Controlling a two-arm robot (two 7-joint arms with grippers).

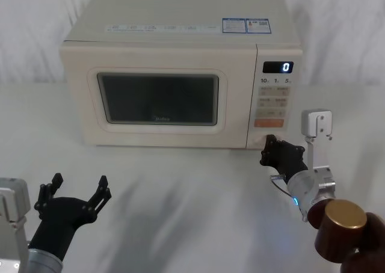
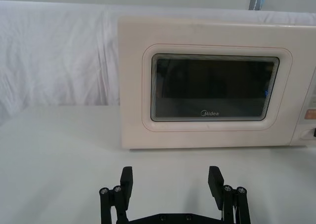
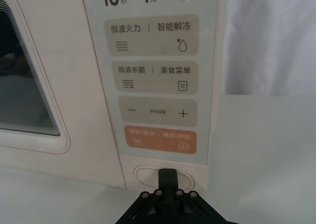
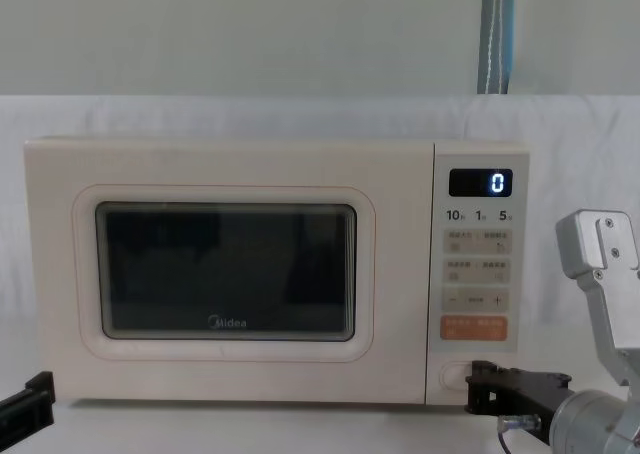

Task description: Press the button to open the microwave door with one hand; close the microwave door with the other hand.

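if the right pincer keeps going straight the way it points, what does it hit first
Most likely the button. The right pincer, shut, points at the bottom of the keypad panel, its tip over that oval key. Whether it touches already is unclear.

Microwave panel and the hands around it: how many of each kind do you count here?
Cream pill-shaped oval button: 1
Orange rectangular key: 1
Beige wide keys: 3
Black digital display: 1
Cream door with dark glass window: 1
Black angular robot hands: 2, left hand, right hand
Total: 9
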